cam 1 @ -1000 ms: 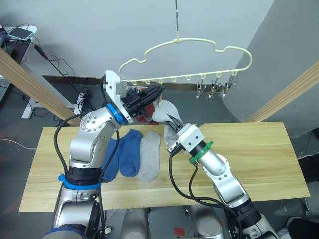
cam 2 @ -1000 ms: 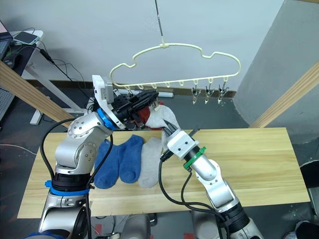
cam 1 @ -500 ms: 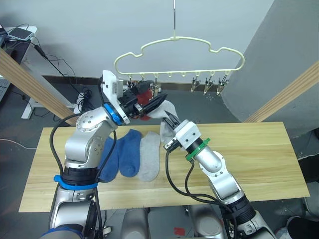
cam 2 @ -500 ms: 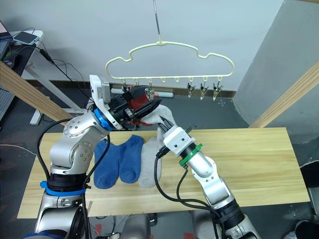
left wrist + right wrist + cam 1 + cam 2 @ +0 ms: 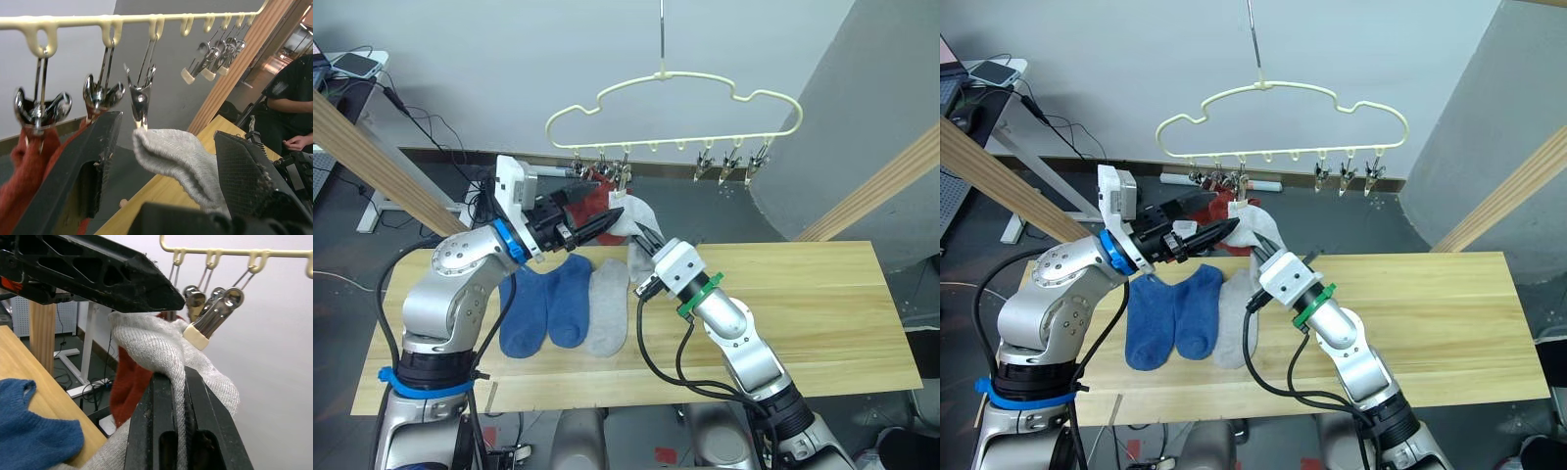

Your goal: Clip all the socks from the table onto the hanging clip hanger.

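Note:
The pale-yellow clip hanger (image 5: 675, 83) hangs above the table (image 5: 822, 304). Two rust-red socks (image 5: 29, 161) hang from its first two clips. My right gripper (image 5: 177, 377) is shut on a light grey sock (image 5: 636, 215) and holds it up under the third clip (image 5: 139, 105), whose tip meets the sock's edge. My left gripper (image 5: 1224, 208) stands open just left of that clip, with its fingers (image 5: 93, 152) on either side of the sock and holding nothing. Two blue socks (image 5: 548, 308) and another grey sock (image 5: 607, 308) lie flat on the table.
Several free clips (image 5: 734, 162) hang at the hanger's right end. Slanted wooden beams (image 5: 871, 191) stand at both sides behind the table. A person (image 5: 288, 112) sits off to the right. Cables and a desk are on the floor at the back left.
My left gripper has opened and drawn back to the left, away from the clips. The hanger has swung. My right gripper still holds the grey sock up at the clip.

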You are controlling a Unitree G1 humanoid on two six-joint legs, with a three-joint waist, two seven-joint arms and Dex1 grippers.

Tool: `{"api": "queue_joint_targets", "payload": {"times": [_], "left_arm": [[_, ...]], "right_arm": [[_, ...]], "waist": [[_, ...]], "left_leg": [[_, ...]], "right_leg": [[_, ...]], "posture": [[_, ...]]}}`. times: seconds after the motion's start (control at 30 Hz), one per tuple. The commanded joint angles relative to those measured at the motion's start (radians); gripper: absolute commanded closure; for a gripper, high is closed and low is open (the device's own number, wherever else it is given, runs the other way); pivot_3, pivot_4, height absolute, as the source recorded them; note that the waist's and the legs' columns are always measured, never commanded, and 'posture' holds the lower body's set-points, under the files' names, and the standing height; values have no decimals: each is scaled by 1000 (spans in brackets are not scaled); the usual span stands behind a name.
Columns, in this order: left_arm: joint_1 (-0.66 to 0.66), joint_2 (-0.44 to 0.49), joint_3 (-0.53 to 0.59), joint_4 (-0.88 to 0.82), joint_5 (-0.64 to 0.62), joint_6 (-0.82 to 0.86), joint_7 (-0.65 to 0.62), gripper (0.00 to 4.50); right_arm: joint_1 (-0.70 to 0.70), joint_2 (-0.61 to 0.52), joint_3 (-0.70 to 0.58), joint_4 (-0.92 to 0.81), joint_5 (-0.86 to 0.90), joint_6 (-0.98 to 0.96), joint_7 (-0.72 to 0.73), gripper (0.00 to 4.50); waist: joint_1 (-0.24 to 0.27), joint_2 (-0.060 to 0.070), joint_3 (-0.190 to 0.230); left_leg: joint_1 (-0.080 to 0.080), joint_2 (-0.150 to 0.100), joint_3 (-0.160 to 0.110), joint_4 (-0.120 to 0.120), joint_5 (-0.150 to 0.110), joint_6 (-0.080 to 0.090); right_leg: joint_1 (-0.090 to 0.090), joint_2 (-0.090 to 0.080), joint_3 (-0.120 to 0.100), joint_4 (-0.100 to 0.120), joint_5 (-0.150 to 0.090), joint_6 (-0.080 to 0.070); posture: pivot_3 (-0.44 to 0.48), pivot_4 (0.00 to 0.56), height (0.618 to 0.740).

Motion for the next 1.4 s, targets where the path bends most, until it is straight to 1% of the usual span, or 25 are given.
{"api": "queue_joint_targets", "payload": {"times": [0.03,0.1,0.17,0.2,0.37,0.43,0.53,0.6,0.7,0.83,0.97,1.17,1.4], "left_arm": [[-2,11,21,-46,-13,-7,2,1041],[2,17,21,-47,-9,-9,-2,1041],[8,22,22,-50,-8,-11,-5,1041],[15,35,25,-52,-4,-13,-14,1041],[34,98,28,-49,26,-74,-72,1041],[45,128,19,-55,47,-138,-128,1041],[57,162,11,-60,57,-196,-196,1041],[58,178,7,-62,48,-215,-242,1041],[46,182,6,-65,37,-195,-250,1041],[16,160,-6,-67,27,-170,-235,1041],[0,140,-14,-77,20,-157,-218,1041],[-14,125,-23,-72,25,-154,-212,1041],[-21,113,-34,-67,31,-157,-213,1041]], "right_arm": [[-8,-3,6,-20,11,14,30,3746],[-10,-13,13,-35,3,60,58,3117],[-5,-26,12,-67,-3,100,77,2373],[13,-50,3,-120,9,142,105,2075],[98,-195,-58,-342,83,308,249,2075],[113,-253,-131,-429,144,400,291,2075],[89,-306,-251,-514,230,524,315,2075],[31,-322,-331,-541,284,631,307,2075],[-57,-315,-390,-548,329,755,273,2075],[-150,-295,-399,-537,361,883,227,2075],[-182,-293,-373,-512,353,908,195,2075],[-228,-245,-362,-471,354,937,124,2075],[-279,-201,-339,-428,357,929,82,2075]], "waist": [[0,0,0],[0,0,0],[0,0,0],[0,0,0],[5,0,0],[9,0,0],[9,0,0],[9,0,0],[8,0,0],[8,0,0],[8,0,0],[6,0,0],[5,0,0]], "left_leg": [[0,0,0,0,0,0],[0,0,0,0,0,0],[0,0,0,0,0,0],[0,0,0,0,0,0],[0,0,0,-1,0,0],[0,0,0,0,0,0],[0,0,0,0,0,0],[0,0,0,0,1,0],[1,0,0,0,1,0],[0,-1,1,-1,1,0],[-1,-1,1,-1,1,0],[-1,-1,0,-1,1,0],[-1,-1,0,-1,1,0]], "right_leg": [[0,0,0,0,0,0],[0,0,0,0,0,0],[0,0,0,0,0,0],[0,0,0,0,0,0],[0,0,0,-1,0,0],[0,0,0,-1,0,0],[0,0,0,0,0,-1],[0,1,0,0,1,-1],[0,2,0,0,1,-3],[0,2,-1,0,1,-3],[0,1,0,-2,1,-2],[-1,1,-1,-1,1,-2],[-1,1,-1,-1,1,-3]], "posture": [[-224,331,732],[-224,332,732],[-219,332,732],[-217,332,732],[-208,332,732],[-204,333,732],[-198,337,732],[-202,339,732],[-207,339,732],[-208,337,732],[-202,336,732],[-201,334,732],[-211,329,732]]}}
